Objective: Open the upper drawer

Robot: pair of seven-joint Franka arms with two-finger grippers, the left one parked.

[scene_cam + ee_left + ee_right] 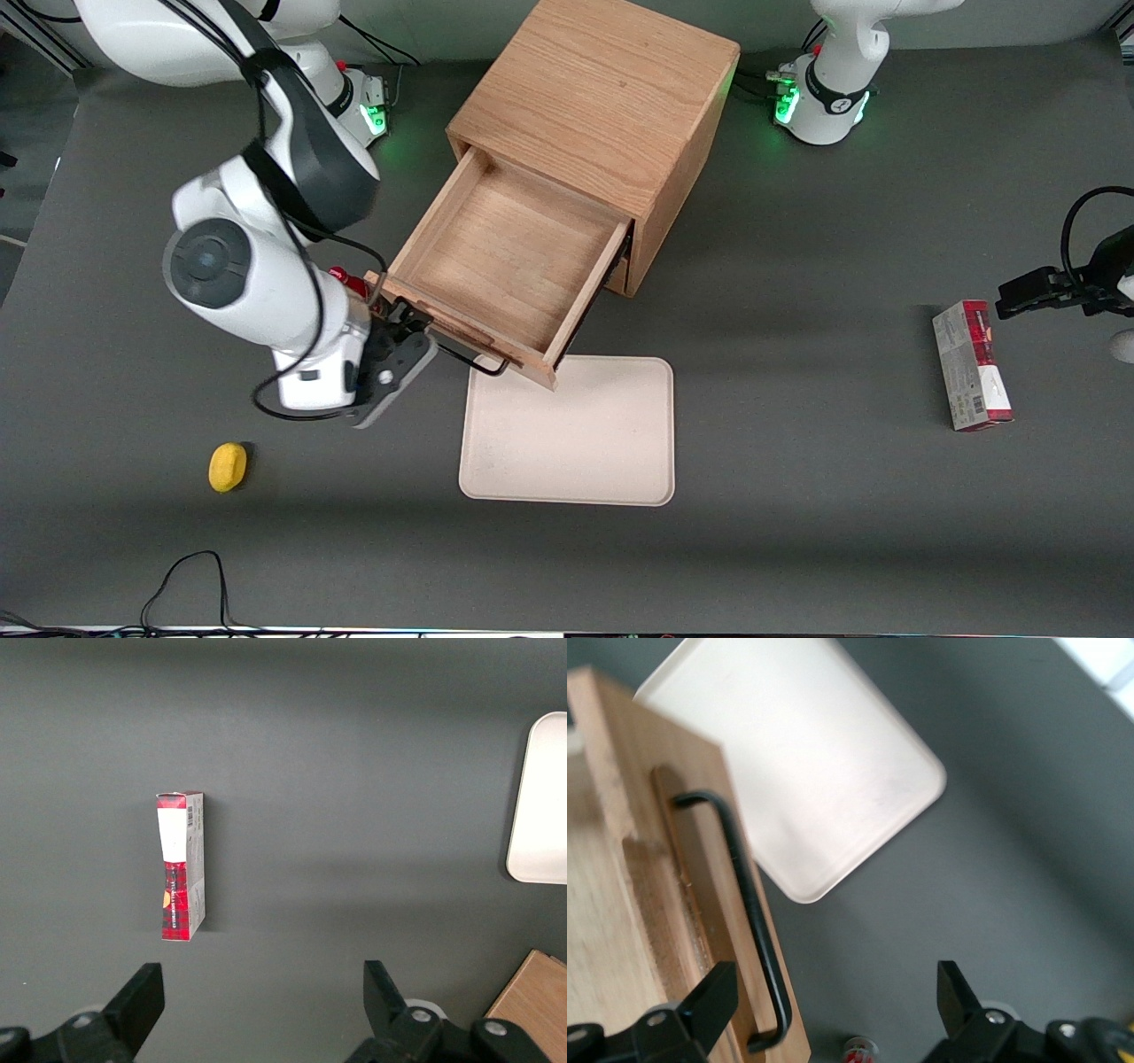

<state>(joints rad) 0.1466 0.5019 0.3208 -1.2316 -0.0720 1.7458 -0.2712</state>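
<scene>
The upper drawer [505, 266] stands pulled well out of the oak cabinet [594, 97], so the opening looks essentially done; only backing the arm away seems left. Its tray is bare, nothing inside. The gripper [423, 341] sits just beside the black handle [749, 904], fingers [713, 1001] spread wide, gripping nothing. At the drawer's six o'clock, the cream tray [576, 443] on the worktop [797, 487] carries nothing.

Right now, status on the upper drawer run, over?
Gripper open, beside the black handle, not clamped on it. Upper drawer pulled well out, tray body empty. Its front corner overhangs the beige tray; nothing blocking.
</scene>
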